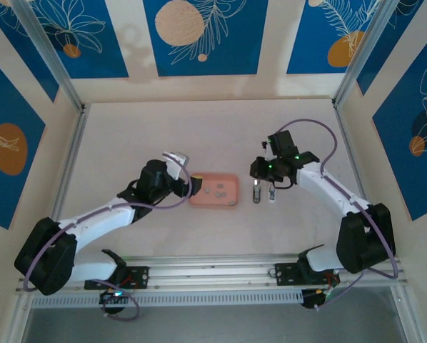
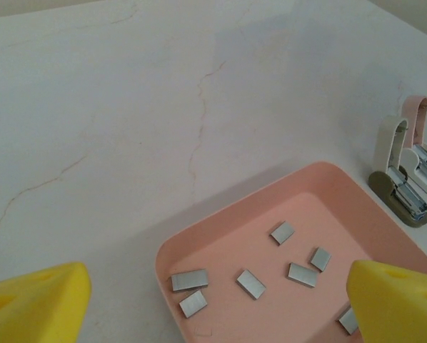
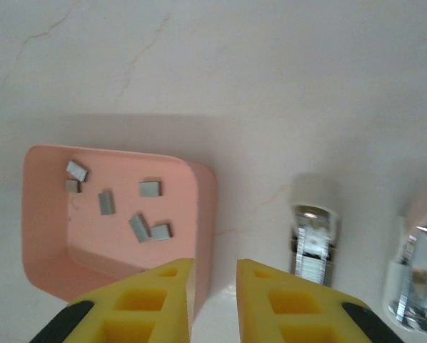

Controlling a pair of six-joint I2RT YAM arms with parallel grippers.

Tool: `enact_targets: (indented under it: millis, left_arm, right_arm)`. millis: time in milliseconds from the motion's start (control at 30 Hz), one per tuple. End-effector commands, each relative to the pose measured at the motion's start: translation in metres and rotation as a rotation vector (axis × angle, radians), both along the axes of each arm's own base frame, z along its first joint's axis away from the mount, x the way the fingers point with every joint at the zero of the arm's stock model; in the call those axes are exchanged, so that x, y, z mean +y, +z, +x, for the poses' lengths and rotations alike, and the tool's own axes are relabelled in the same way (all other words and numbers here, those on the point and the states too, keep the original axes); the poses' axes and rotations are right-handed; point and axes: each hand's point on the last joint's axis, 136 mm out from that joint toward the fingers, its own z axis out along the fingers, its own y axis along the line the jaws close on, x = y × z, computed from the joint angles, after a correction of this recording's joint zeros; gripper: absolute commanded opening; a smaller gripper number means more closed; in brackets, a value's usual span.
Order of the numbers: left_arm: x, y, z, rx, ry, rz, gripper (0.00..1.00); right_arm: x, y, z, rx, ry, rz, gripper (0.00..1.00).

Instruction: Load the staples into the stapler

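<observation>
Flat grey metal staples (image 2: 250, 283) lie scattered in the smooth, round-cornered pink tray (image 2: 220, 218) on the veined tabletop (image 2: 128, 107), left hand (image 2: 213, 304) spread wide, right hand (image 3: 213, 286) pinched closed on nothing.

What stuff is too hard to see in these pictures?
- Top view: staples in the pink tray are just tiny specks.
- Left wrist view: one staple half hidden behind a yellow finger.
- Right wrist view: far-right stapler blurred, cut off by the edge.
- Right wrist view: whether the nearer stapler holds staples is unclear.
</observation>
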Motion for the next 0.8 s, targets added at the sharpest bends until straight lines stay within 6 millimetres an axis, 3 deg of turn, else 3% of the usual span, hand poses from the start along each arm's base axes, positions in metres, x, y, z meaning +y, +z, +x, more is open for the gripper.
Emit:
enact_targets:
  millis: [0,200,500,633,767]
  left_arm:
    - [-0.015,0.017,0.004,-0.038,-0.038,-0.033,0.92]
    - [-0.015,0.013,0.005,-0.028,-0.017,-0.035,0.92]
    - [-0.015,0.003,0.005,-0.032,-0.012,-0.022,0.92]
    - [-0.015,-0.001,0.003,-0.027,-0.017,-0.019,0.92]
    - [-0.015,-0.002,0.003,-0.028,-0.02,-0.016,0.92]
  right_arm:
    - [-0.019,-0.006,-0.014,0.053,-0.064,0.036,0.22]
    - [-0.041,-0.015,-0.024,0.098,-0.098,0.012,0.22]
    - [-0.053,-0.039,-0.037,0.067,-0.092,-0.28,0.21]
    - [-0.059,-0.05,-0.039,0.087,-0.161,-0.264,0.21]
    - [-0.054,-0.051,-0.038,0.091,-0.149,-0.23,0.2]
